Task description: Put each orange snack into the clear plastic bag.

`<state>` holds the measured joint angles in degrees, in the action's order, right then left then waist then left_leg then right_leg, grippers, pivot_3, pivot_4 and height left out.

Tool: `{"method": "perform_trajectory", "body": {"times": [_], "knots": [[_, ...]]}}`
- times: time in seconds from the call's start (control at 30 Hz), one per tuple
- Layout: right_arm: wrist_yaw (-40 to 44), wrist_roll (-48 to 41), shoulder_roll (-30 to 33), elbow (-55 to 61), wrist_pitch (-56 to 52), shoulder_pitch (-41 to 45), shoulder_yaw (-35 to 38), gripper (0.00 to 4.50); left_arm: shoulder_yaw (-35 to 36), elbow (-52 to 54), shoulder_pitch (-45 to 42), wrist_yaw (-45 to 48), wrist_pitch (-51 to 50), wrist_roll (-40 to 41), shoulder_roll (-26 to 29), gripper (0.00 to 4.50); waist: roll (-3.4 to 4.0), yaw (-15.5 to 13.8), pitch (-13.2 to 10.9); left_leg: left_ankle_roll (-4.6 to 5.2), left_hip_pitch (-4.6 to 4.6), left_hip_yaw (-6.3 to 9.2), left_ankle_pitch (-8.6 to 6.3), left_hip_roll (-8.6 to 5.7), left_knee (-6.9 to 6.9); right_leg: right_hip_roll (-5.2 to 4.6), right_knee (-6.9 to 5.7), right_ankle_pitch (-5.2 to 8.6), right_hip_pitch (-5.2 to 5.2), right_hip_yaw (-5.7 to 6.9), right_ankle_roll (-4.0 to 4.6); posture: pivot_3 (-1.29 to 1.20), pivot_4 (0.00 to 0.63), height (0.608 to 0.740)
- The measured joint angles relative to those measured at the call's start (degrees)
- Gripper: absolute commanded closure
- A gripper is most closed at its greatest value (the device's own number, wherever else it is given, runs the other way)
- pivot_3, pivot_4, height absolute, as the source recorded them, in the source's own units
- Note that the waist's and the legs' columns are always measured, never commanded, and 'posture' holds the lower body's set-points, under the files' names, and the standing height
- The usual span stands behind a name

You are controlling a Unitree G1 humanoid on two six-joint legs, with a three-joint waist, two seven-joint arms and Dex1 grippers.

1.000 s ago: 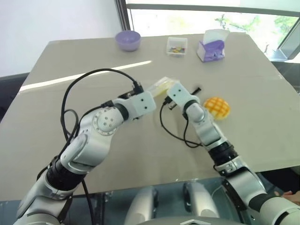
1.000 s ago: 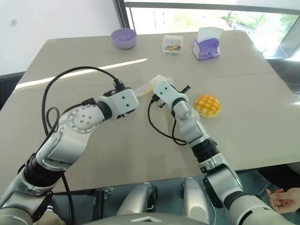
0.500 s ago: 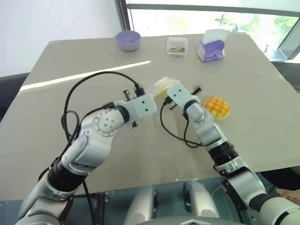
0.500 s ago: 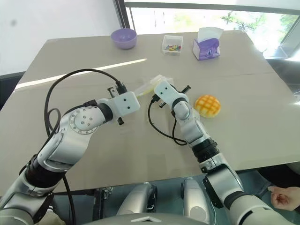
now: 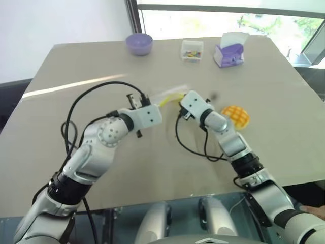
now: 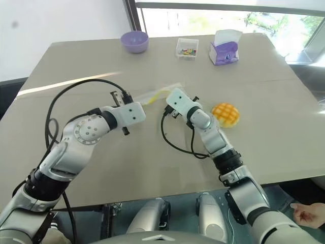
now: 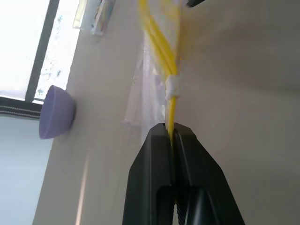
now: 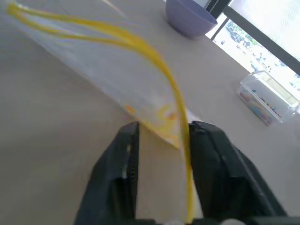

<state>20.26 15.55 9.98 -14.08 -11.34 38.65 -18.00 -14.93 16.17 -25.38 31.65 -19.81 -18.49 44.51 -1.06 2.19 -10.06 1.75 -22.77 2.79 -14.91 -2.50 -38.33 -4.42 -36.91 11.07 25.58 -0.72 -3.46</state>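
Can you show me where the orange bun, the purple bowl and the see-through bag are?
orange snack (image 5: 235, 116), left eye view, its gridded top.
purple bowl (image 5: 138, 43), left eye view, its side.
clear plastic bag (image 7: 169, 61), left wrist view, its yellow strip.

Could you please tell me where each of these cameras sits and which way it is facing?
Left and right eye views: on the head, looking forward and down at the table; both arms show, with the orange snack beside the right arm.
Left wrist view: on the left wrist, looking along the left claw, shut on the clear plastic bag's yellow strip, toward the right claw.
Right wrist view: on the right wrist, looking along the open right claw at that bag.
Shared: both wrist views show bag, bowl and candy tub.
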Motion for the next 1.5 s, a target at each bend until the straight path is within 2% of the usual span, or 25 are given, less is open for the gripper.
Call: {"method": "perform_trajectory", "body": {"times": [0.13, 0.23, 0.33, 0.5, 0.77, 1.07, 1.2, 1.5], "knots": [[2.62, 0.19, 5.91, 2.79, 1.55, -2.96, 0.28, 2.28, 3.52, -6.99, -0.65, -0.44, 9.89, 1.93, 0.62, 4.50, 0.00, -0.18, 0.00, 0.02, -0.02, -0.01, -0.01, -0.09, 0.00, -0.10, 0.04, 0.00, -0.01, 0.01, -0.01, 0.00, 0.150, 0.740], [4.27, -0.66, 7.63, 5.17, 1.56, -4.43, 1.15, 3.06, 4.38, -11.00, -1.48, -0.05, 14.86, 2.95, 0.91, 4.50, 0.00, 0.09, 0.00, 0.02, -0.02, -0.02, -0.01, -0.08, 0.00, -0.06, 0.01, 0.00, 0.00, 0.01, -0.01, 0.00, 0.150, 0.740], [6.16, -2.39, 8.53, 8.94, 1.54, -5.49, 1.95, 4.48, 4.79, -13.37, -2.05, 1.10, 19.84, 4.57, 0.62, 4.50, 0.00, 0.18, 0.00, 0.08, -0.01, -0.03, -0.04, -0.02, 0.01, -0.03, 0.00, 0.00, 0.01, 0.00, -0.01, 0.00, 0.150, 0.740], [8.22, -5.27, 6.25, 12.90, 1.56, -5.85, 2.56, 4.48, 5.50, -16.53, -2.87, 3.72, 25.27, 6.81, 0.32, 4.50, 0.00, 0.15, 0.00, 0.15, -0.01, -0.04, -0.08, -0.03, -0.03, -0.04, -0.04, -0.01, 0.00, 0.00, -0.01, 0.00, 0.150, 0.740], [6.87, -4.35, 1.62, 10.50, 1.61, -3.01, 0.74, 4.48, 6.37, -17.35, -3.22, 7.73, 25.62, 10.52, 0.07, 4.50, 0.00, 0.09, 0.00, 0.07, -0.01, -0.01, -0.04, -0.05, -0.05, -0.03, -0.06, -0.01, -0.01, 0.02, -0.01, 0.00, 0.150, 0.740], [7.32, -3.60, 2.17, 8.55, 1.58, -2.95, 0.75, 4.48, 7.90, -16.82, -2.07, 9.06, 25.30, 11.91, 0.10, 4.50, 0.00, 0.14, 0.00, 0.05, -0.01, -0.02, -0.02, -0.06, -0.06, -0.03, -0.06, -0.01, 0.00, 0.01, -0.01, 0.00, 0.150, 0.740], [10.86, -5.36, 2.89, 11.04, 1.37, -3.73, 0.49, 4.48, 7.91, -16.61, -1.36, 9.24, 25.28, 11.90, 0.05, 4.50, 0.00, 0.16, 0.00, 0.10, -0.01, -0.01, -0.05, -0.06, -0.06, -0.02, -0.06, -0.01, -0.01, 0.02, -0.01, 0.00, 0.150, 0.740], [10.47, -2.96, 3.36, 10.18, 2.12, -3.71, -1.27, 4.48, 8.05, -15.14, -1.36, 9.29, 23.90, 12.26, -1.18, 4.50, 0.00, 0.16, 0.00, 0.05, -0.01, -0.03, -0.02, -0.06, -0.07, -0.02, -0.07, -0.01, -0.01, 0.01, -0.01, 0.00, 0.150, 0.740]]}}
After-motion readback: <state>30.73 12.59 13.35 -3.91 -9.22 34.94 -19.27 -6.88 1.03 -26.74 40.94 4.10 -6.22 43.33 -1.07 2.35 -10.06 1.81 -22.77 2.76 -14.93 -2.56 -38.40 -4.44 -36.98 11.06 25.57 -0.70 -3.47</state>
